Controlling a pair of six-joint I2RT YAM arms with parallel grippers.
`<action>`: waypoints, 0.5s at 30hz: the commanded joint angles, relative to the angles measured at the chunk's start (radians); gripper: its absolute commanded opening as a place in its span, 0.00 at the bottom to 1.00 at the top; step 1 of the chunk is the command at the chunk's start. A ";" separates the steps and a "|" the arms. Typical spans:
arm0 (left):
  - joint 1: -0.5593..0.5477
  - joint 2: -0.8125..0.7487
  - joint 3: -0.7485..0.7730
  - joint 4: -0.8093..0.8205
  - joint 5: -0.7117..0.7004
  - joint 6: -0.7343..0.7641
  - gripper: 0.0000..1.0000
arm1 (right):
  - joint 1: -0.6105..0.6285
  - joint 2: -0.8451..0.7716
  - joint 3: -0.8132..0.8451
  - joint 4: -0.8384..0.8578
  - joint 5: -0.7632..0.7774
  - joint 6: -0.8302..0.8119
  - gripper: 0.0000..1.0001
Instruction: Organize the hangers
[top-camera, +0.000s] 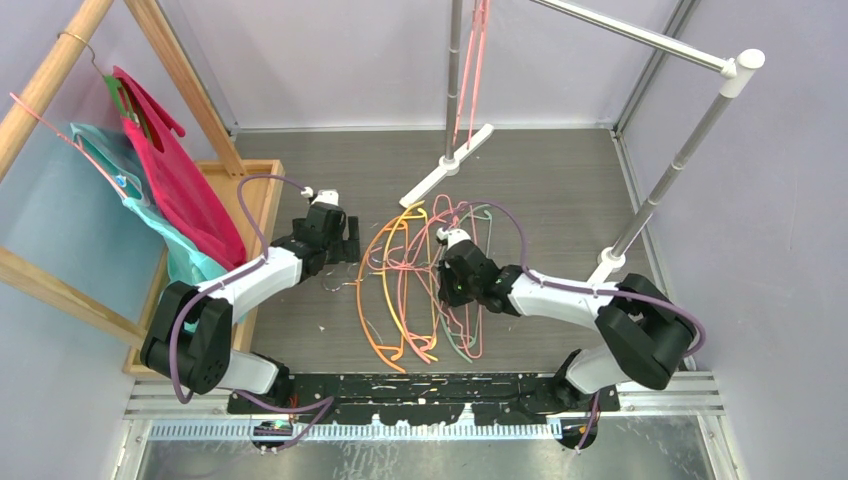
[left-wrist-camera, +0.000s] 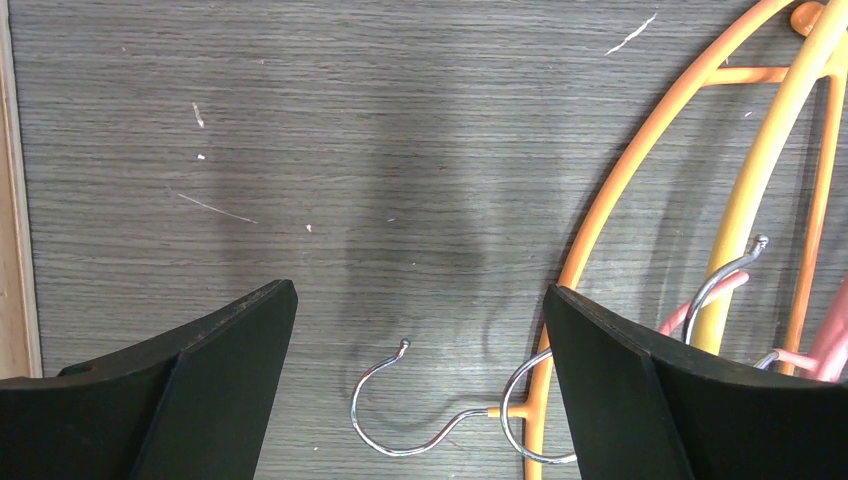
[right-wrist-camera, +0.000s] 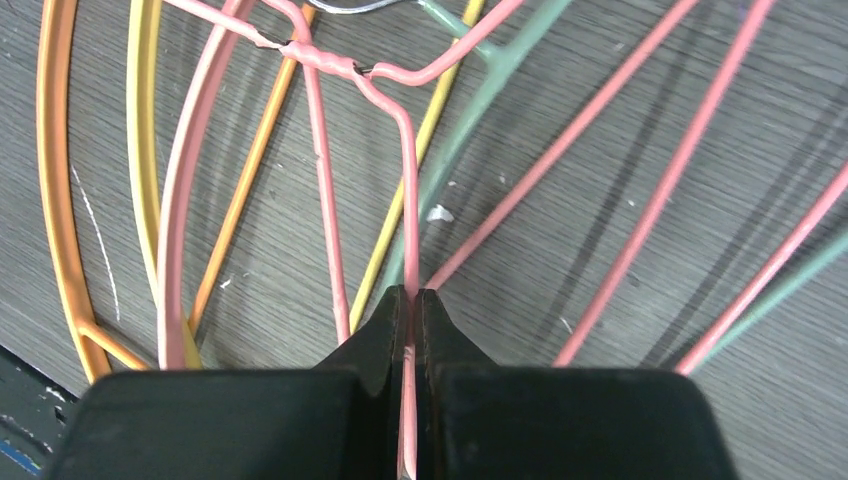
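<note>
Right gripper (right-wrist-camera: 411, 296) was clamped tight on a thin pink hanger (right-wrist-camera: 408, 170), the wire pinched between its tips! My call: lift slowly and straight up, because the yellow hanger (right-wrist-camera: 145, 150) and pale green hanger (right-wrist-camera: 465, 130) crossed just ahead of the tips and could snag. Left gripper (left-wrist-camera: 420, 300) hovered spread wide, holding nothing. An orange hanger (left-wrist-camera: 625, 180) ran beneath its right finger, with a metal hook (left-wrist-camera: 385, 425) lying between the fingers. The hangers looked slim, springy and loosely tangled.

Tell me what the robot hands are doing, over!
Right gripper shut on pink hanger. Left gripper open over hook of orange hanger. Crossing the pink one: yellow hanger, green hanger.
</note>
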 joint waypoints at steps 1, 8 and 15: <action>0.000 -0.026 0.026 0.035 -0.015 -0.007 0.98 | -0.001 -0.119 -0.017 -0.003 0.077 0.008 0.01; 0.000 -0.035 0.023 0.032 -0.021 -0.009 0.98 | -0.001 -0.294 -0.054 -0.028 0.160 0.040 0.01; 0.000 -0.034 0.023 0.034 -0.014 -0.011 0.98 | -0.002 -0.548 -0.063 -0.120 0.248 0.068 0.01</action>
